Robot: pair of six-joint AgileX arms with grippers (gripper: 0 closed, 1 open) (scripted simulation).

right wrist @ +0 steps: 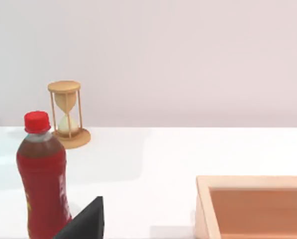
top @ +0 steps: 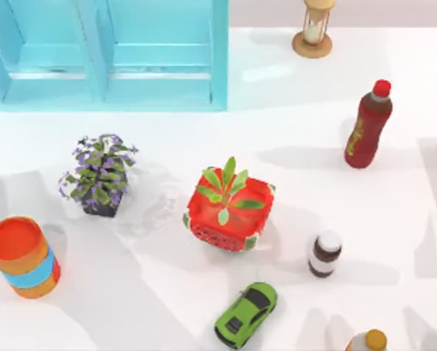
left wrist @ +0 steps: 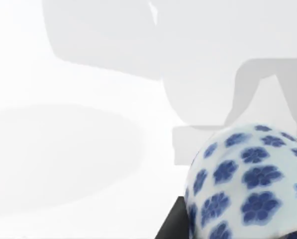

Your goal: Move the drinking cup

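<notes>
The drinking cup (top: 24, 257) stands upright near the table's front left corner. It is orange with a light blue band around its middle and a red-orange inside. Nothing touches it. In the left wrist view a dark part of my left gripper (left wrist: 172, 226) sits at the picture's edge beside a rounded white object with blue flowers (left wrist: 247, 184). A dark part of my right gripper (right wrist: 86, 221) shows in the right wrist view, next to a red bottle (right wrist: 43, 179).
A purple-flowered plant (top: 99, 175) and a red watermelon pot (top: 229, 212) stand mid-table. A green toy car (top: 246, 314), a small brown bottle (top: 325, 254) and the red bottle (top: 368, 124) are to the right. Behind are a blue cabinet (top: 108, 51) and an hourglass (top: 313, 29). A wooden box (right wrist: 252, 204) lies nearby.
</notes>
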